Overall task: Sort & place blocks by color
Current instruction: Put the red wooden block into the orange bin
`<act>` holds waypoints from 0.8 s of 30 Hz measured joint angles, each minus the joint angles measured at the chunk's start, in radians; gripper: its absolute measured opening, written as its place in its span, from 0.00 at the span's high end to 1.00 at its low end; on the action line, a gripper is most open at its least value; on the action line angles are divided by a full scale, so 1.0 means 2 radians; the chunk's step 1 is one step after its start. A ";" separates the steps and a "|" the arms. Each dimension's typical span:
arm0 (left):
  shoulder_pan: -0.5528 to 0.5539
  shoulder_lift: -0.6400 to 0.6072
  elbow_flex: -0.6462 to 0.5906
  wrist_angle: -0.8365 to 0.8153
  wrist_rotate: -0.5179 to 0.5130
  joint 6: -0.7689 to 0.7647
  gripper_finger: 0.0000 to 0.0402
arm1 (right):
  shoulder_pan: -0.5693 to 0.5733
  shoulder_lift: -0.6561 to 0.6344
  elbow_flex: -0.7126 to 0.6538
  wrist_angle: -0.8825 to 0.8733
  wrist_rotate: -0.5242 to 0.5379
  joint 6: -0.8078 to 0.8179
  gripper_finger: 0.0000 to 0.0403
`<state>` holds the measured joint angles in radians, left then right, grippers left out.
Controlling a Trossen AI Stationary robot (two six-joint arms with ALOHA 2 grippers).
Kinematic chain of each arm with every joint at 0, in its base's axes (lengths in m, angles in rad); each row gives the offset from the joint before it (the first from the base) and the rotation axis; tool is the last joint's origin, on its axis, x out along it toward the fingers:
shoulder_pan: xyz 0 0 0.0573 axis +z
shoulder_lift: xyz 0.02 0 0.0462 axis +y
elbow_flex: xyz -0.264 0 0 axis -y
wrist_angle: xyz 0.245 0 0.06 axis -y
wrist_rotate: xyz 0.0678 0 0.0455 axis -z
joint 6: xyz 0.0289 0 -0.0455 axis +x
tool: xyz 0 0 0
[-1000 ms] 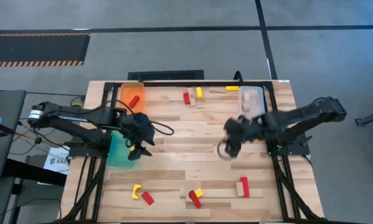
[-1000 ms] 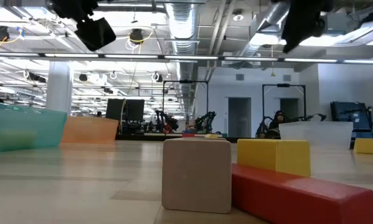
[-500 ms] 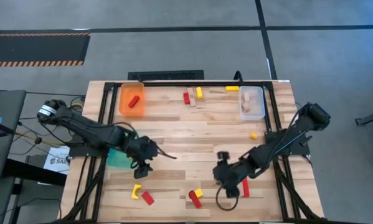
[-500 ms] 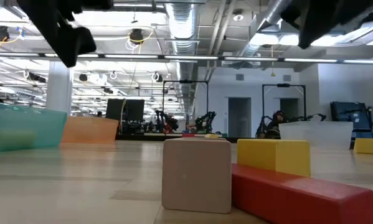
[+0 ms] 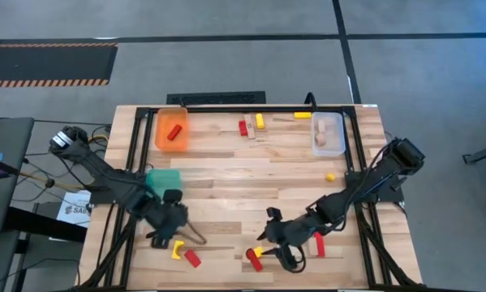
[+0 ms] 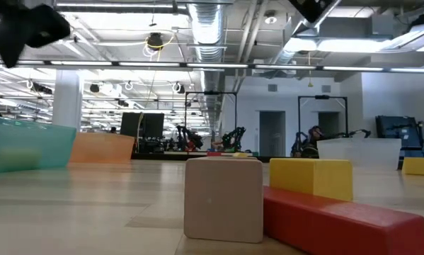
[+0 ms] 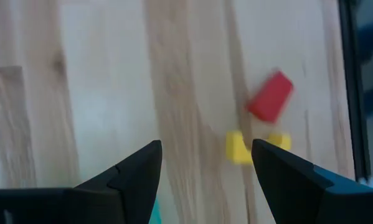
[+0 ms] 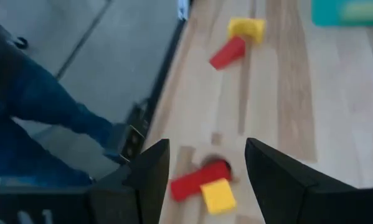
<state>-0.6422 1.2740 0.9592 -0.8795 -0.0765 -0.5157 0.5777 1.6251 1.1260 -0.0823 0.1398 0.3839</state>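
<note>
Table (image 5: 251,162): we see blocks near front edge.
L gripper (image 5: 163,236): fingers apart, empty, over yellow block (image 5: 177,250).
R gripper (image 5: 268,238): fingers apart, empty, by red block (image 5: 253,259).

The table (image 5: 251,174) is pale planked wood with visible grain and a soft sheen. Bins look like translucent plastic: orange bin (image 5: 171,130), teal bin (image 5: 163,179), clear bin (image 5: 327,134). The red bar (image 6: 339,224) and yellow block (image 6: 311,178) look smoothly painted, the plain cube (image 6: 223,197) is matt bare wood.
</note>
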 joint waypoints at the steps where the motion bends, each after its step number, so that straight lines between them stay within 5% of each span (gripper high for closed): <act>1: -0.012 0.000 0.000 -0.007 -0.009 0.001 0.41 | 0.002 0.001 0.000 0.012 0.000 0.002 0.44; 16: -0.109 -0.031 -0.002 -0.125 -0.087 0.012 0.41 | -0.006 0.098 0.171 -0.126 0.012 0.105 0.48; 24: -0.127 -0.146 -0.112 -0.050 -0.084 -0.029 0.41 | -0.009 0.169 0.248 -0.190 -0.041 0.320 0.53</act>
<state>-0.8965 0.9810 0.7353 -0.9801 -0.2437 -0.5728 0.5602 1.9632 1.6217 -0.4628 0.0578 1.0247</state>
